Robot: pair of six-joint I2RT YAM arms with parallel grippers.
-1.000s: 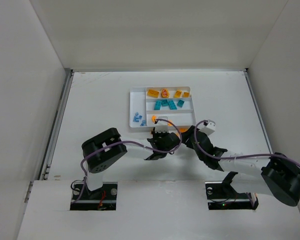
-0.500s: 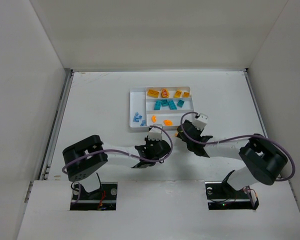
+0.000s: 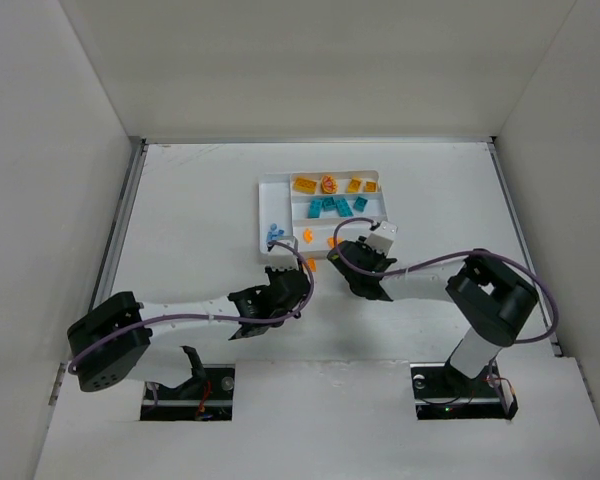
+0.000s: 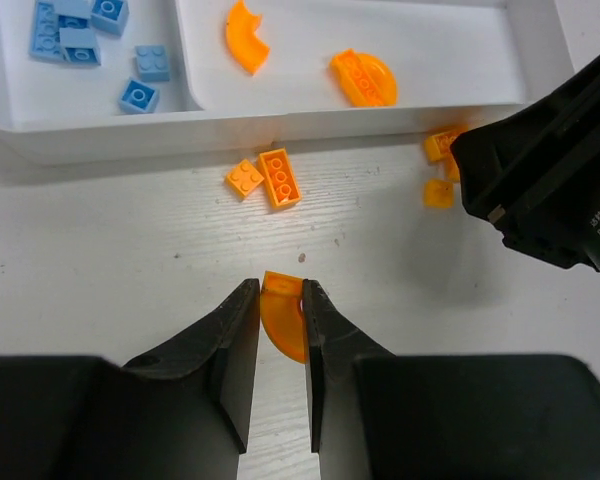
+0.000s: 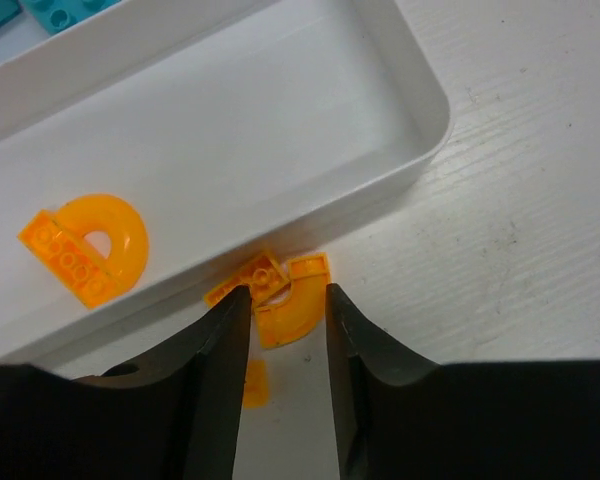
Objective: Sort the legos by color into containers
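Observation:
The white tray (image 3: 265,215) holds yellow-orange legos (image 3: 330,184) in its far section, teal ones (image 3: 330,207) in the middle section, orange curved bits (image 4: 363,78) in the near section and light blue bricks (image 4: 80,30) in the side section. My left gripper (image 4: 277,290) is shut on an orange curved bit (image 4: 282,318) just above the table, in front of the tray; it also shows in the top view (image 3: 288,287). My right gripper (image 5: 285,295) is open, its jaws on either side of an orange curved bit (image 5: 298,305) and next to a small orange brick (image 5: 255,278) against the tray's near wall (image 5: 420,150).
Two orange bricks (image 4: 270,178) lie on the table just before the tray wall. Small orange bits (image 4: 438,192) lie beside the right gripper's black body (image 4: 550,180). One more bit (image 5: 252,385) lies under the right jaws. White walls enclose the table.
My left gripper has drawn back to the left, away from the tray. My right gripper has moved left and forward to the tray's near wall.

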